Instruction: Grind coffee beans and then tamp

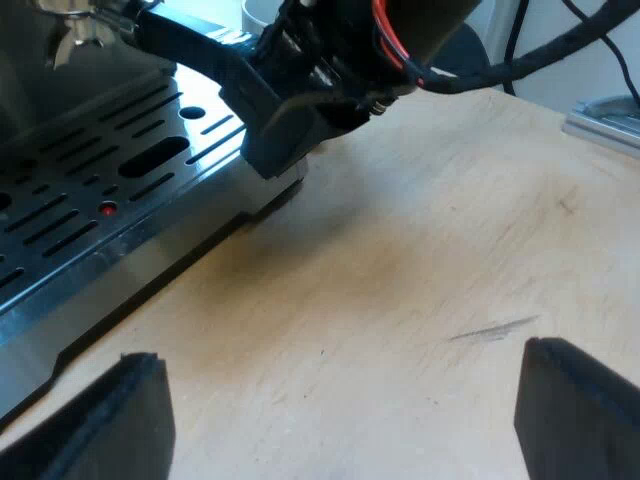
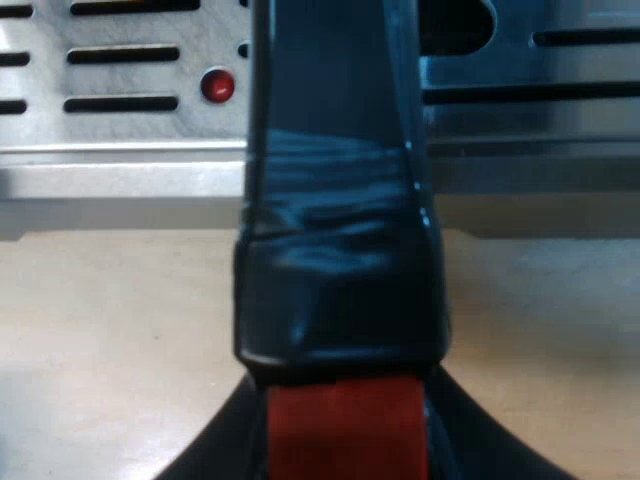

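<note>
Right wrist view: what does the right gripper (image 2: 342, 405) hold?

It is closed on the holder (image 2: 340, 150), at the far end of the handle (image 2: 340, 290). The red end (image 2: 345, 435) sits between its two fingers.

And where is the holder against the machine (image 1: 30, 95)?

The handle reaches out over the drip tray (image 1: 110, 190), past its front edge and above the table (image 1: 430, 260). The metal head (image 1: 78, 35) looks to be up at the machine's front. Whether it is locked in or only pushed there, I cannot tell.

What about the left gripper (image 1: 340, 365)?

It is wide open with nothing in it. It hangs low over the wood just beside the tray, well apart from the handle.

What can go wrong from here?

I think the grip is the weak place. It takes the handle at the very end, far from the heavy head, so the holder can turn or sag between the fingers. Then the head meets its seat crooked, or the coffee falls beside the basket. Also, the handle passes close above the tray, and a low move can knock it.

So the next move needs care?

Yes. The handle must be level and the move slow.
</note>
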Motion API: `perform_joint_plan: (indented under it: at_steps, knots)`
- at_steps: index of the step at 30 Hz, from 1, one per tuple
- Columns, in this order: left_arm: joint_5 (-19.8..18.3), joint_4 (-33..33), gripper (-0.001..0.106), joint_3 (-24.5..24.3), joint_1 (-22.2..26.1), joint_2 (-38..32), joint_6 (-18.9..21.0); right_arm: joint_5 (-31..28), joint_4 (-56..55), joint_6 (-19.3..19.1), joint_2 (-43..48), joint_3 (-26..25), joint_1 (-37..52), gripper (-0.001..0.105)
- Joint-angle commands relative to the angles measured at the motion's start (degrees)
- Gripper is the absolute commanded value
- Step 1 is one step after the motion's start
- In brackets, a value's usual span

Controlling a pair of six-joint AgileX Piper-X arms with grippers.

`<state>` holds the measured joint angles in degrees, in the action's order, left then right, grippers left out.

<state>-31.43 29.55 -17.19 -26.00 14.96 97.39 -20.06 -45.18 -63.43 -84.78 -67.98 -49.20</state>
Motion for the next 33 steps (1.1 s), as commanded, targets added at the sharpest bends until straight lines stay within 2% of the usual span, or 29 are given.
perform_joint_plan:
  at_steps: [1, 15, 17, 20, 24, 33]
  knots:
    - [-0.6, -0.24, 0.071, -0.08, -0.31, -0.42, 0.52, -4.17, -0.05, -0.17, 1.46, -0.35, -1.33, 0.0]
    - [-0.6, -0.24, 0.071, -0.08, -0.31, -0.42, 0.52, -6.41, -0.52, 2.86, 1.49, -0.35, -4.5, 0.0]
    - [-0.6, -0.24, 0.071, -0.08, -0.31, -0.42, 0.52, -7.59, -0.49, 3.55, 1.49, -0.35, -5.5, 0.0]
    - [-0.6, -0.24, 0.071, -0.08, -0.31, -0.42, 0.52, -9.86, -0.49, 6.83, 1.66, -0.35, -6.46, 0.0]
    - [-0.6, -0.24, 0.071, -0.08, -0.31, -0.42, 0.52, -10.36, -0.7, 6.86, 1.65, -0.35, -7.03, 0.0]
    - [-0.6, -0.24, 0.071, -0.08, -0.31, -0.42, 0.52, -17.1, -1.38, 8.45, 1.65, -0.35, -10.38, 0.0]
